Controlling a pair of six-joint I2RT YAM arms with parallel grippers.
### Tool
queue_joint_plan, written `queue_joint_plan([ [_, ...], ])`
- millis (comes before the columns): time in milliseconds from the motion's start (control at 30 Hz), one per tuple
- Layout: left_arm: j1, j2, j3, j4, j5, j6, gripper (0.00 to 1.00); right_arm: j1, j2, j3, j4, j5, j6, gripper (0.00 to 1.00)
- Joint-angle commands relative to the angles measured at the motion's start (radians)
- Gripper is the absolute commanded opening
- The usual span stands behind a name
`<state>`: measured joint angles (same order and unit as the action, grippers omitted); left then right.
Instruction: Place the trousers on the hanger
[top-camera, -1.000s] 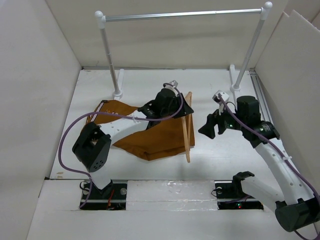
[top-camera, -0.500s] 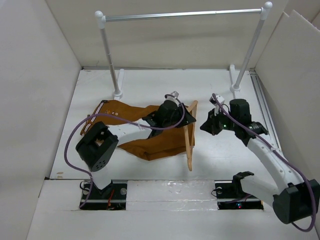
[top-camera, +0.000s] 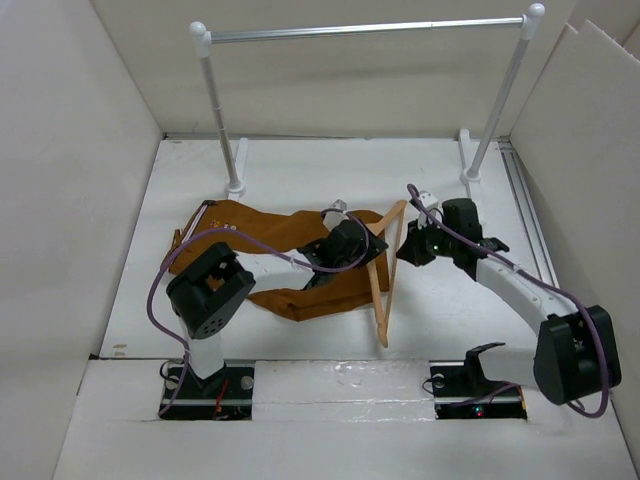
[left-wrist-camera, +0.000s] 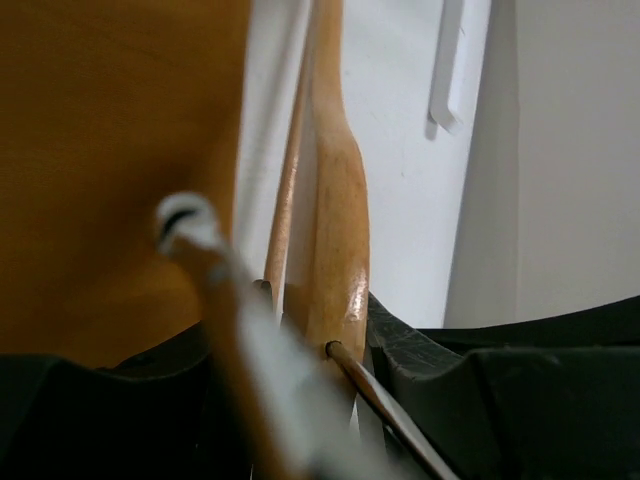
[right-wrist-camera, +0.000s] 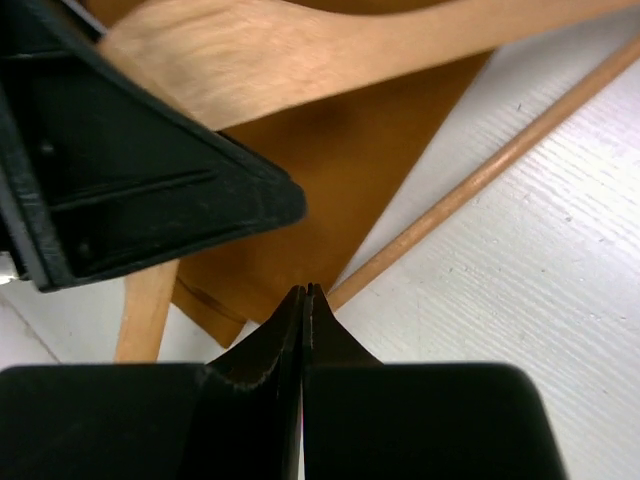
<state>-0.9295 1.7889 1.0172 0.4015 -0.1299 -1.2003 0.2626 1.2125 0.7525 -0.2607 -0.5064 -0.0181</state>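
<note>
1. Within half a second, your right gripper (top-camera: 405, 252) had closed in on the hanger (top-camera: 377, 305), which had tipped steeper at mid-desk.
2. Your left gripper (top-camera: 358, 243) was clamped on the hanger's wooden arm. The right's fingers were pressed together on nothing.
3. The trousers (top-camera: 250, 225) lay spread toward the left edge, one end reaching the hanger. Threading looked unfinished.
4. No brand, label or writing was legible.

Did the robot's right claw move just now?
Yes. The right gripper moved down toward the table, beside the hanger.
</note>
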Motion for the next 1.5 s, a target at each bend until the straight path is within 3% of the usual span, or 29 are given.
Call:
queue_joint_plan([
  [0,0.003,0.003,-0.043,0.085,-0.128,-0.091,0.00,-0.016,0.057,-0.024,0.159,-0.024,0.047,0.01],
  [233,-0.006,0.041,-0.051,0.092,-0.240,-0.151,0.00,-0.036,0.269,0.005,0.369,-0.016,0.047,0.37],
  [433,-0.038,0.063,-0.046,0.080,-0.263,-0.186,0.00,-0.045,0.355,0.016,0.437,-0.037,0.047,0.38],
  [600,-0.038,0.067,-0.045,0.054,-0.267,-0.176,0.00,-0.013,0.363,0.077,0.391,0.021,-0.006,0.37],
  [1167,-0.038,0.044,-0.054,0.007,-0.284,-0.151,0.00,0.073,0.536,0.087,0.432,-0.014,0.096,0.58],
  [1267,-0.029,0.041,-0.060,0.007,-0.286,-0.148,0.00,0.092,0.527,0.058,0.446,-0.003,0.127,0.50],
  [1300,-0.029,0.041,-0.063,0.005,-0.286,-0.148,0.00,0.092,0.522,0.048,0.458,-0.015,0.142,0.43],
  [1333,-0.020,0.041,-0.066,0.008,-0.289,-0.148,0.00,0.092,0.506,0.039,0.481,-0.015,0.151,0.22],
  [1367,-0.020,0.041,-0.072,0.011,-0.290,-0.148,0.00,0.080,0.493,0.027,0.491,-0.017,0.153,0.13],
  [1433,-0.011,0.040,-0.084,0.013,-0.295,-0.148,0.00,0.049,0.449,0.011,0.492,-0.030,0.150,0.00],
  [1467,-0.002,0.037,-0.091,0.011,-0.295,-0.148,0.00,0.035,0.431,0.010,0.485,-0.040,0.147,0.00],
])
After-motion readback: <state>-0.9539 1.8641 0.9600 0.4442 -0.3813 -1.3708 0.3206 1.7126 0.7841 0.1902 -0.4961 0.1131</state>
